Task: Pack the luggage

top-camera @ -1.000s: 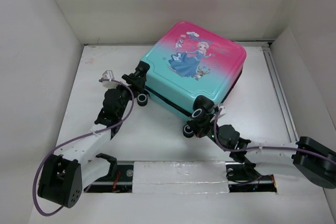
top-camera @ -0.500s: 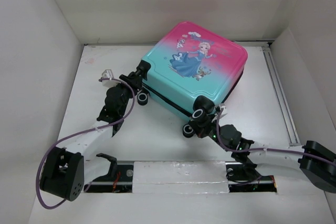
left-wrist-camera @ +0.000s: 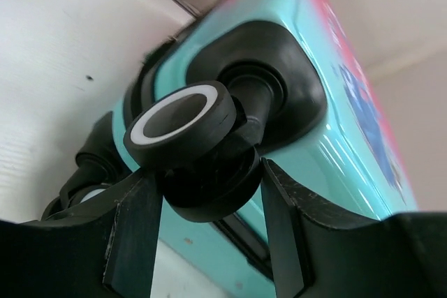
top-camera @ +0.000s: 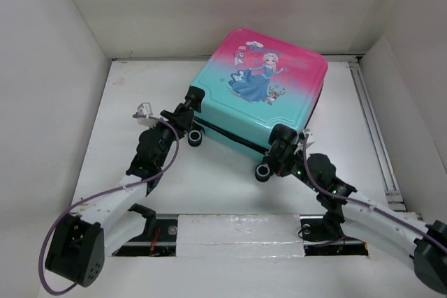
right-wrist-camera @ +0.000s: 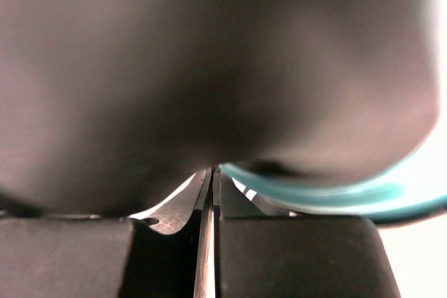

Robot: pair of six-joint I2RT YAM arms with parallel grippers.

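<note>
The white worktop (top-camera: 216, 186) spreads under and around the luggage (top-camera: 262, 85). The luggage lies flat and closed with its printed pink-to-teal shell facing up. At the luggage's near-left corner, the left tool (top-camera: 187, 118) is spread wide, its fingers (left-wrist-camera: 136, 235) clamped on either side of a black twin wheel (left-wrist-camera: 183, 122). At the luggage's near-right corner, by another wheel (top-camera: 264, 171), the right tool (top-camera: 285, 157) is pressed against the dark corner. Its fingers are closed to a slit, and I cannot tell whether they are pinching anything.
</note>
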